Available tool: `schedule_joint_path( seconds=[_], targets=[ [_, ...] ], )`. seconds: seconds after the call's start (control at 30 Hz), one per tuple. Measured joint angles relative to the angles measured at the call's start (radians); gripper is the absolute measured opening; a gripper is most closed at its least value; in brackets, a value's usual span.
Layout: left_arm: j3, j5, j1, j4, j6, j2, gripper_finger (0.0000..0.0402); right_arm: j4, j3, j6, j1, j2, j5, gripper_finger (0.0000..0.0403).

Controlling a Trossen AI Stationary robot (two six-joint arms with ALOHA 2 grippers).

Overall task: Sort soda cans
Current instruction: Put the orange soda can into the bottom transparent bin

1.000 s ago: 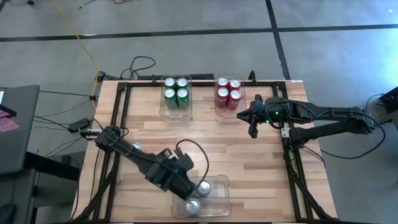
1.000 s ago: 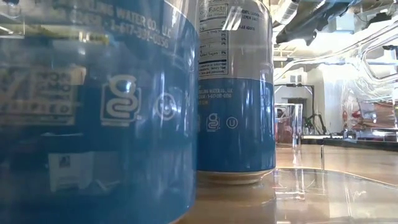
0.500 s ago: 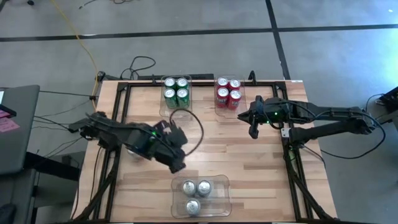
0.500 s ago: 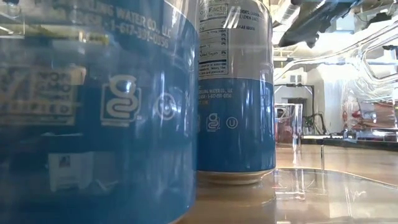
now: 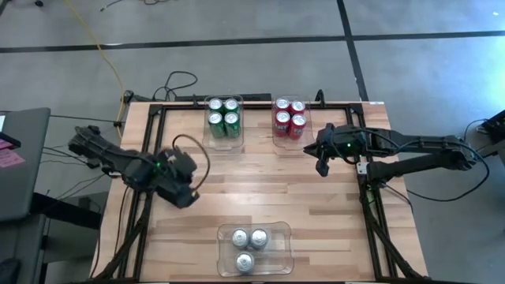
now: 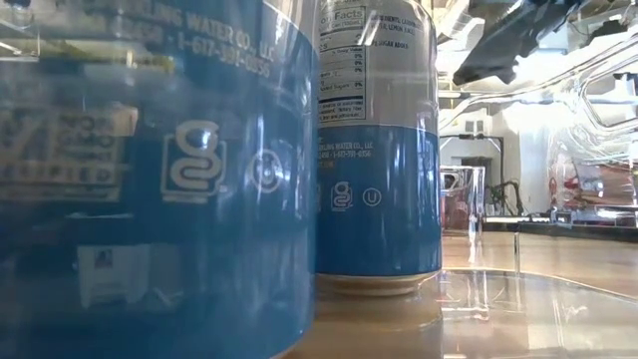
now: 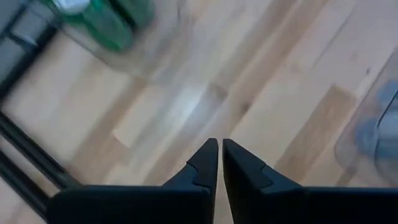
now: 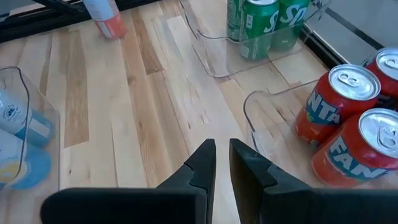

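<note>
While its two dark fingers (image 7: 210,163) sit pressed almost tip to tip with nothing between them, the left hand (image 5: 183,195) hangs over bare wood at the left side of the counter (image 5: 260,189), well apart from every bin. Its wrist view looks down on plain planks, with a blurred green can at one corner and the rim of a clear bin at the opposite edge.

Over on the right side, the right hand (image 5: 321,165) hovers just in front of the red cans; its fingers (image 8: 202,163) stand nearly together with only a thin gap, and they hold nothing.

Four green cans (image 5: 223,113) stand packed in a clear bin (image 5: 223,143) at the far edge of the counter, left of centre. Four red cans (image 5: 289,115) fill a second clear bin (image 8: 261,124) beside it to the right; the right wrist view shows their silver tops and orange-red sides close up.

At the near edge, a third clear bin (image 5: 282,237) holds three silver-and-blue cans (image 5: 248,239), two side by side and one nearer the front. These loom large in the low view (image 6: 379,150), blue below and pale above, seen through the bin wall.

Cables (image 5: 177,83) trail off the far left corner onto the floor (image 5: 237,24).
</note>
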Motion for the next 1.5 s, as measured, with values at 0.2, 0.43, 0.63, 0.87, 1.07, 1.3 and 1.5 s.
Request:
schedule_joint_path(
  seconds=[0.2, 0.43, 0.63, 0.87, 1.07, 1.3, 1.5],
  targets=[
    [-0.258, 0.021, -0.063, 0.12, -0.174, -0.101, 0.007, -0.005, 0.0, 0.018, 0.0, 0.002, 0.0, 0.0066],
    [-0.37, 0.079, -0.071, 0.107, -0.339, -0.114, 0.0208, 0.009, 0.0, 0.018, 0.0, 0.002, 0.0, 0.0066],
    [-0.434, 0.15, -0.07, 0.106, -0.403, -0.112, 0.0324, 0.016, 0.0, 0.017, 0.0, 0.002, 0.001, 0.0066],
    [-0.494, 0.2, -0.07, 0.103, -0.449, -0.112, 0.0396, 0.028, 0.0, 0.008, 0.0, 0.002, 0.002, 0.0066],
    [-0.52, 0.203, -0.07, 0.025, -0.488, -0.112, 0.0397, 0.028, 0.0, 0.008, 0.0, 0.002, 0.002, 0.0066],
    [-0.545, 0.244, -0.07, 0.05, -0.489, -0.113, 0.0399, 0.028, 0.0, 0.018, 0.0, 0.002, 0.008, 0.0066],
    [-0.592, 0.301, -0.071, 0.114, -0.45, -0.113, 0.0385, 0.027, 0.0, 0.037, 0.0, 0.002, 0.008, 0.0066]
  ],
)
